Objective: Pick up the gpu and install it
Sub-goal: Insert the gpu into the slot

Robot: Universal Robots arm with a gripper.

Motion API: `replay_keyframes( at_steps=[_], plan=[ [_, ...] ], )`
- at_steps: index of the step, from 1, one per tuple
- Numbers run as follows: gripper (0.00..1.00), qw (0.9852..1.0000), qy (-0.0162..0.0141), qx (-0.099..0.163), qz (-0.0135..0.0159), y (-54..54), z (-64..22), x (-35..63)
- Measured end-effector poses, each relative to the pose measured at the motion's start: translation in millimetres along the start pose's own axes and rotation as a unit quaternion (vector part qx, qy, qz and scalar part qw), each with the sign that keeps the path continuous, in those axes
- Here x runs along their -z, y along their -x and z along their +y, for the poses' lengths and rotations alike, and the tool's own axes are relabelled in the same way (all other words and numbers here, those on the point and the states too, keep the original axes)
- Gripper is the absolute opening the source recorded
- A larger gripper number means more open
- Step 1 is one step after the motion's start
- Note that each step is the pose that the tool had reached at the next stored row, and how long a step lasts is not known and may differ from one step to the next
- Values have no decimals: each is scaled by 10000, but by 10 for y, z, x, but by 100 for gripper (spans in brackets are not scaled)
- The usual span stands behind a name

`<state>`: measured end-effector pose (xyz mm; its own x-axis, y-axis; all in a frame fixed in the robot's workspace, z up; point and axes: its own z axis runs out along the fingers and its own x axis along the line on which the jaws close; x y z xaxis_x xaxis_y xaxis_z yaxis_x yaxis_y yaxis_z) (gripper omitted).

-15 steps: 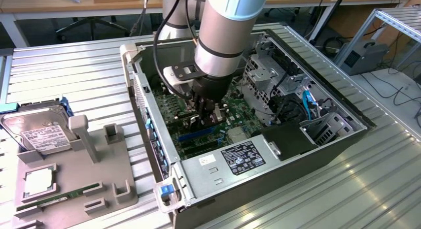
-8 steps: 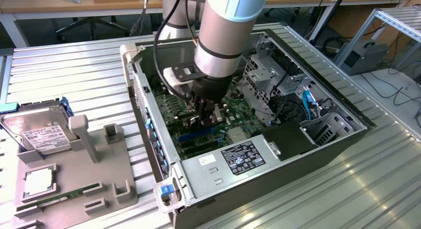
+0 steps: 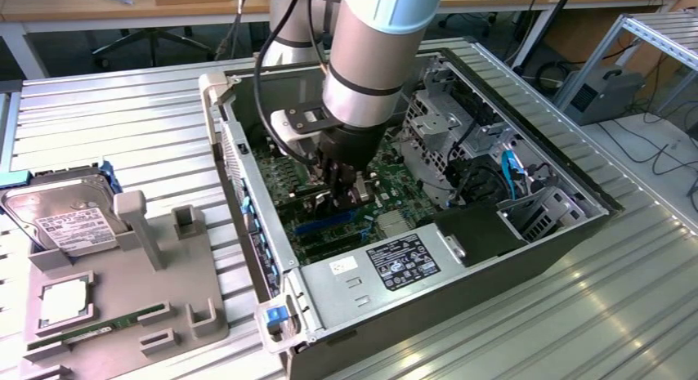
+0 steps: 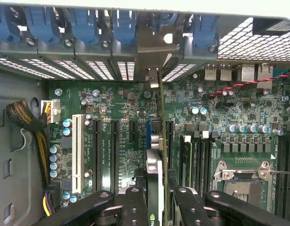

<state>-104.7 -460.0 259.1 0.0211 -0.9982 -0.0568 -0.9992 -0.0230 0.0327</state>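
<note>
- Hand: on the end of the one arm, reached down inside the open computer case; clenched on the gpu, with a black finger on either side of the card.
- Gpu: held on edge between the fingers, standing upright over the motherboard among the long black expansion slots. Its silvery bracket sat at the case's rear wall, in the row of blue clips. Whether the card was seated in a slot, could not tell.
- Case: lying on its side on the ribbed metal desk, side panel off, labelled power supply at the near end.
- Grey holder: on the desk at the exterior view's left, well apart from the hand, carrying a silver hard drive and a green memory stick.
</note>
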Motion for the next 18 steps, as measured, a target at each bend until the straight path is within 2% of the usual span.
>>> replay_keyframes(
  at_steps=[6,10,13,18],
  plan=[
    [27,10000,-2,-56,5,0,-11,2],
    [27,10000,-2,-62,21,-2,-11,2],
    [27,10000,-2,-75,48,-3,-13,3],
    [27,9999,-5,-130,54,-4,-17,2]
  ],
)
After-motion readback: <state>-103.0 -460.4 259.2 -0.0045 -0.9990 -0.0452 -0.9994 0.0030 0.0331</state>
